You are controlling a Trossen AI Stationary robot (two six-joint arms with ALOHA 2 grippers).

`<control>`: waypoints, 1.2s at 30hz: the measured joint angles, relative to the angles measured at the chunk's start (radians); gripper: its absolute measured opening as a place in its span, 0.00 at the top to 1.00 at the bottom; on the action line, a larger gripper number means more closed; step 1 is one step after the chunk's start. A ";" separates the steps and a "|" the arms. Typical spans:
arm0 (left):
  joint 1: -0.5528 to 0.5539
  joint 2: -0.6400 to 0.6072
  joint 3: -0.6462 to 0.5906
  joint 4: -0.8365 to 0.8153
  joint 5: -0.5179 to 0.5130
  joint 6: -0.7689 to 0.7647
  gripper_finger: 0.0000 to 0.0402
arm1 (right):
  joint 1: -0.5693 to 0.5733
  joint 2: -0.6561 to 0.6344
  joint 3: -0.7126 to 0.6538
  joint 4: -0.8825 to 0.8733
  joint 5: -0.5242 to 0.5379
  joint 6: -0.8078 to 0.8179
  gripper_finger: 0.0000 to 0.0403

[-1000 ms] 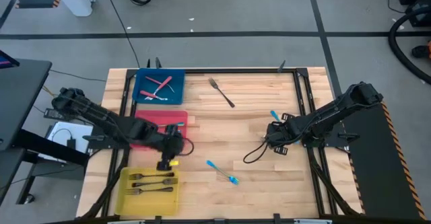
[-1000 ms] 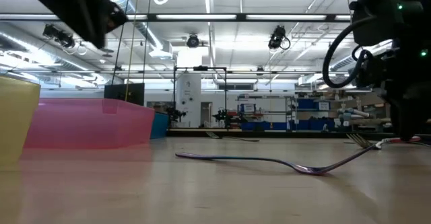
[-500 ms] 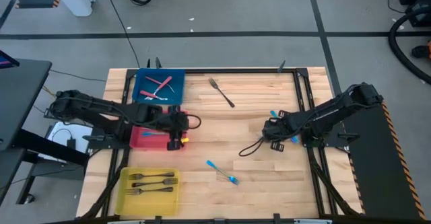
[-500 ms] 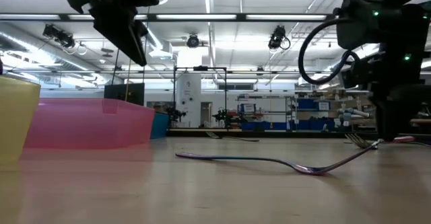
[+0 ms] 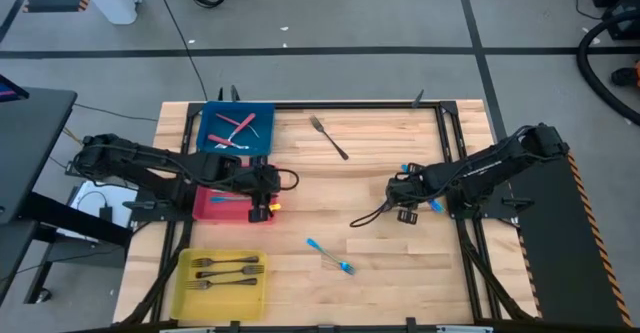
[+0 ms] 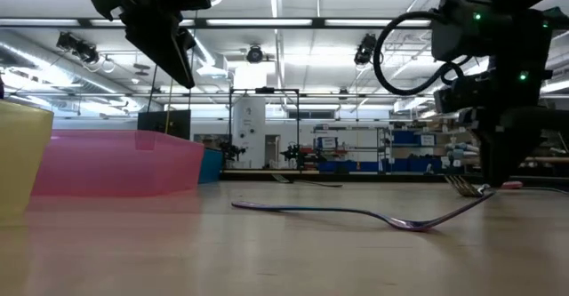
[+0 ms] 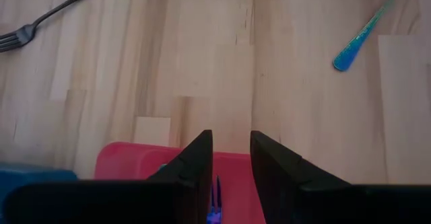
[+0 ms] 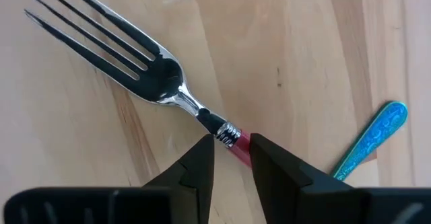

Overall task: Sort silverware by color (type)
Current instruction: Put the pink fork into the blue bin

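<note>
Pale wooden planks form the table (image 5: pixel 330 188), on which the silverware is spread among three bins. Red-handled forks (image 5: pixel 238 125) are seen in the blue bin (image 5: pixel 209 133), dark metal forks (image 5: pixel 226 271) in the yellow bin (image 5: pixel 186 288), and a blue-handled fork (image 5: pixel 228 199) in the red bin (image 5: pixel 203 206). On the bare wood lie a dark fork (image 5: pixel 328 137) near the far edge, a teal-handled fork (image 5: pixel 329 256) near the middle, and a red-handled fork (image 8: pixel 138 64) with bright steel tines under the right arm. Beside that fork a second teal handle (image 8: pixel 369 139) is partly hidden behind the right tool, so its head cannot be made out. Most of the red handle is hidden between the fingers. The right tool (image 8: pixel 228 150) is part open around the red handle just behind its ribbed collar. The left tool (image 7: pixel 228 158) is held above the red bin's edge, its fingers parted by a narrow gap and nothing seen gripped; tines of a fork in the bin show through the gap.
</note>
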 joint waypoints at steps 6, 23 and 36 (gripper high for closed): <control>0.000 0.000 0.000 0.000 0.000 0.047 0.75 | -0.035 0.000 0.000 0.000 -0.011 -0.056 0.70; 0.000 0.000 0.000 0.020 0.000 0.126 0.75 | -0.081 0.000 0.002 0.085 -0.082 0.093 0.69; 0.000 0.000 0.000 0.023 0.000 0.125 0.75 | -0.083 0.000 0.112 0.076 -0.144 0.027 0.69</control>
